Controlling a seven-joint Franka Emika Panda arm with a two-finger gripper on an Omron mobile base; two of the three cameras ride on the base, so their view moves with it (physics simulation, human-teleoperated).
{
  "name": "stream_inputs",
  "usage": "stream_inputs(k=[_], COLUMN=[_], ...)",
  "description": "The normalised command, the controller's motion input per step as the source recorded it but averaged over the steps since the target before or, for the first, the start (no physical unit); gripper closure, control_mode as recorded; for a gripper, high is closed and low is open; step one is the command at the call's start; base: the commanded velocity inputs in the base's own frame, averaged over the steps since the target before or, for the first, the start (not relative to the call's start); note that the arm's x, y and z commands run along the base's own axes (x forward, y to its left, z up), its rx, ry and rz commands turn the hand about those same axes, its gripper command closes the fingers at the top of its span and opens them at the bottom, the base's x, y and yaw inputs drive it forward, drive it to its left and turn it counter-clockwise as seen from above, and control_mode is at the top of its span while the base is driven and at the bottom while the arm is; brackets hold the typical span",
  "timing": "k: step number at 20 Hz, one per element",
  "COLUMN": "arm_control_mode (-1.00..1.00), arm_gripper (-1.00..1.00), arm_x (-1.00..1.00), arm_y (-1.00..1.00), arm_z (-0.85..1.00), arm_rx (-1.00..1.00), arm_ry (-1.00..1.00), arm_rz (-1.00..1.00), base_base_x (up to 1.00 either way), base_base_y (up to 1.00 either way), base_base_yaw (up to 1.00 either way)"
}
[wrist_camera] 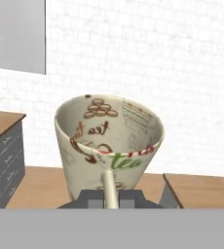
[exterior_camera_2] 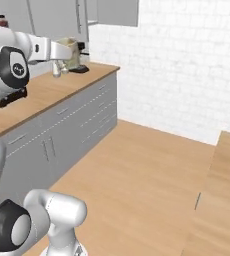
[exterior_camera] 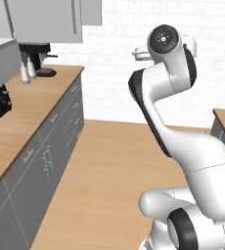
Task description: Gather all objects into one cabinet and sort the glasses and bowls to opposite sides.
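Pale beige patterned tumbler (wrist_camera: 109, 141) with "tea" lettering up close in the hand view, gripper (wrist_camera: 110, 194) clenched below its rim, cup (exterior_camera_2: 69, 51) carried high above the wooden counter (exterior_camera_2: 42, 95), grey wall cabinet (exterior_camera_2: 52, 17) behind, white brick wall (wrist_camera: 158, 73) beyond

A kitchen: a long wooden counter (exterior_camera: 31, 112) over grey drawer units (exterior_camera: 51, 156), grey wall cabinets (exterior_camera: 46, 19), a coffee machine (exterior_camera: 36, 56), a white brick wall (exterior_camera_2: 187, 65).
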Motion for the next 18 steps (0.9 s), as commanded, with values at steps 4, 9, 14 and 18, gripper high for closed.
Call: stream_inputs(k=[4, 9, 14, 18], arm_control_mode=[1.00, 1.00, 1.00, 1.00], arm_gripper=[1.00, 1.00, 1.00, 1.00], arm_x=[0.00, 0.00, 0.00, 0.00], arm_y=[0.00, 0.00, 0.00, 0.00], arm_z=[0.00, 0.00, 0.00, 0.00], arm_rx=[0.00, 0.00, 0.00, 0.00], arm_ry=[0.00, 0.00, 0.00, 0.00], arm_rz=[0.00, 0.00, 0.00, 0.00], base_base_x=[0.90, 0.92, 0.95, 0.91], base_base_y=[-0.60, -0.62, -0.60, -0.64], base_base_yaw=[0.17, 0.25, 0.27, 0.28])
